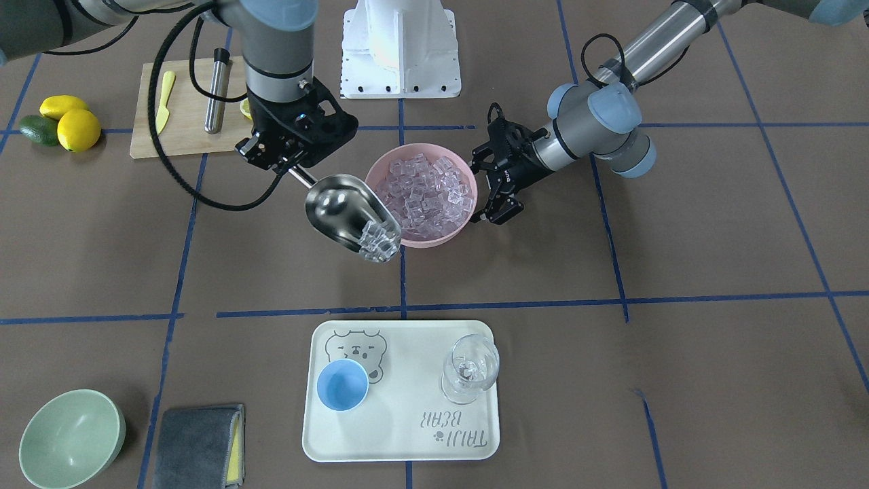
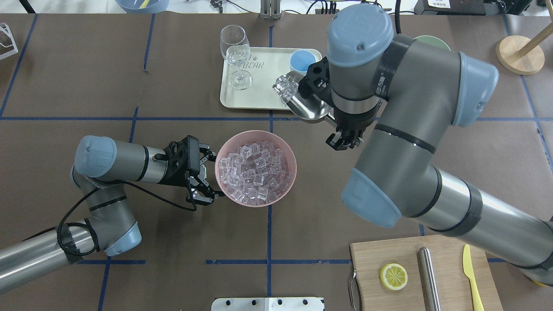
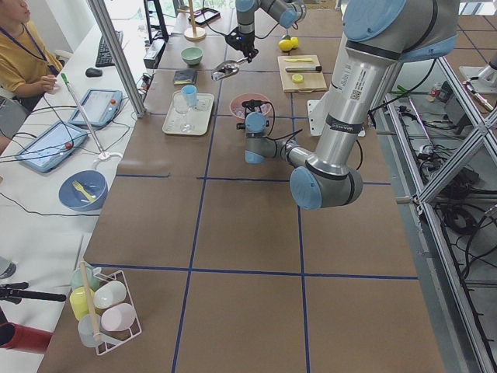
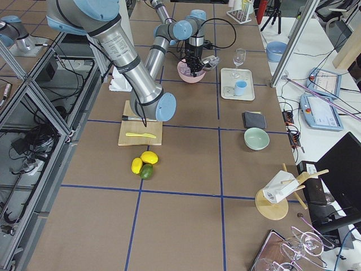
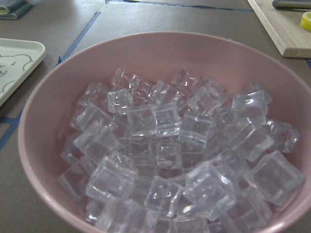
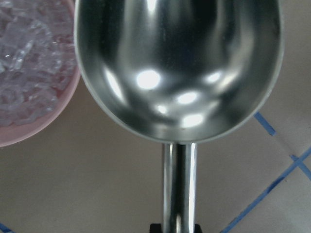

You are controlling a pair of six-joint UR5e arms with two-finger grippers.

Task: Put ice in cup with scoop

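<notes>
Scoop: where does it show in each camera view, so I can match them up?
Front-facing: scoop left of centre, beside the pink bowl, ice at its lip.
Overhead: scoop right of centre, above the bowl.
Left side: small, top centre.
Right side: small, top centre, by the bowl.
Left wrist: not in view.
Right wrist: scoop fills the picture.
Shared landmark: the pink bowl, seen in all six views.

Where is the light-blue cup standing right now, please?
In the front-facing view, the cup stands on the cream tray, on its left half beside the bear drawing, apart from the stemmed glass.
</notes>
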